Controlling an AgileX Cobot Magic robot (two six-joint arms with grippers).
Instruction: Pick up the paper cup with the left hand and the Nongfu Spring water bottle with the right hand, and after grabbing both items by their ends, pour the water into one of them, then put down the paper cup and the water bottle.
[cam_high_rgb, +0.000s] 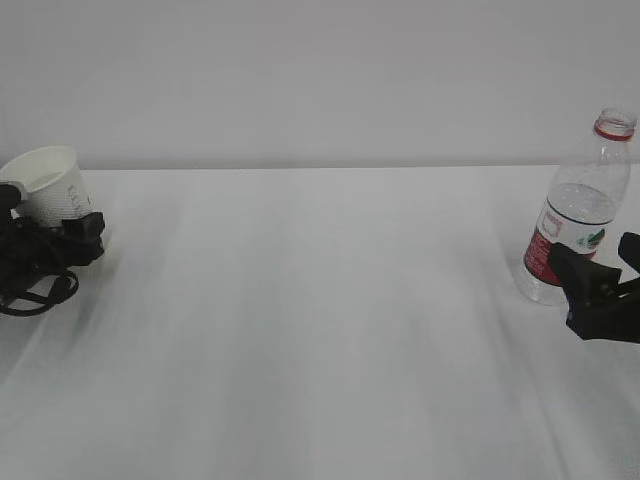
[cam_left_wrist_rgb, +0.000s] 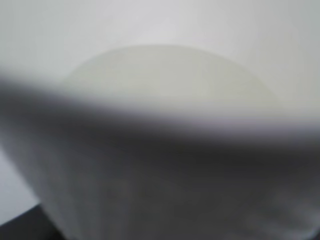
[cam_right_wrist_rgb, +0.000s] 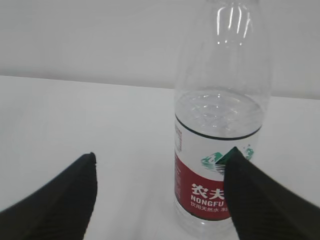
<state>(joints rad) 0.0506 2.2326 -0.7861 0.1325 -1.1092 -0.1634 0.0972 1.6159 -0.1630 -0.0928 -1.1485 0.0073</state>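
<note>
Black fingers (cam_right_wrist_rgb: 60, 200) of the right tool (cam_right_wrist_rgb: 160, 197) stand spread wide, holding nothing, with the Nongfu Spring water bottle (cam_right_wrist_rgb: 220, 150) upright on the white tabletop (cam_high_rgb: 320, 330) just past them; the right-hand finger overlaps its red label, though contact cannot be told. Water (cam_right_wrist_rgb: 218, 117) fills the uncapped bottle to just above that label. Far from the bottle, at the opposite edge of the tabletop, the left tool (cam_high_rgb: 60, 240) grips the paper cup (cam_high_rgb: 50, 185) near its base, tilted, its mouth turned away from the bottle. Close up, the pale surface of the water in the cup is blurred.
</note>
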